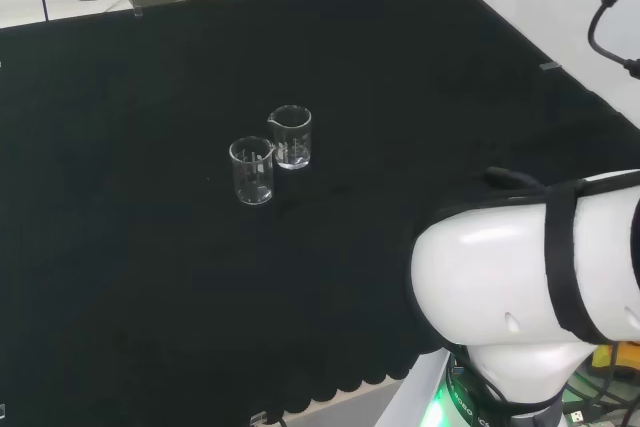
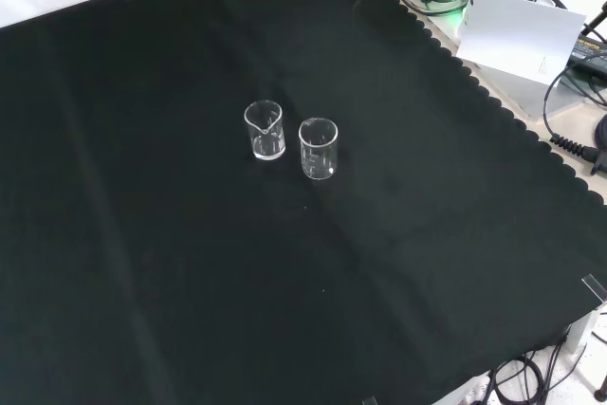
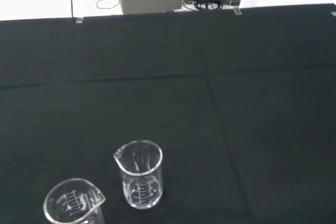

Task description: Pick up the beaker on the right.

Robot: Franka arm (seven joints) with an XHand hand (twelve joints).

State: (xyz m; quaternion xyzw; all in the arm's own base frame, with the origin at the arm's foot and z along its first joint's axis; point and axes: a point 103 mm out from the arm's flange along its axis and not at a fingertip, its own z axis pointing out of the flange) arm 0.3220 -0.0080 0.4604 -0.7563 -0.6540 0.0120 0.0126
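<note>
Nearest my head camera, I'm seeing the left beaker (image 1: pixel 252 171) standing upright just beside the right beaker (image 1: pixel 291 136); my hand holds neither of them, but whether it is open or closed I cannot tell.

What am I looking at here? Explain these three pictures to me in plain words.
This is a robot arm at a bench, filmed by three cameras at the same moment. The head view looks over the arm from behind: the big white shape at its right is the arm itself. The front view looks down on the bench from the opposite side. The wrist view comes from a camera mounted on the arm's wrist, so things look close. A black cloth covers the bench. Two clear glass beakers stand upright on it, close together. In the head view they are the right beaker and the left beaker. Both look empty. Nothing touches or holds either one yet.
</note>
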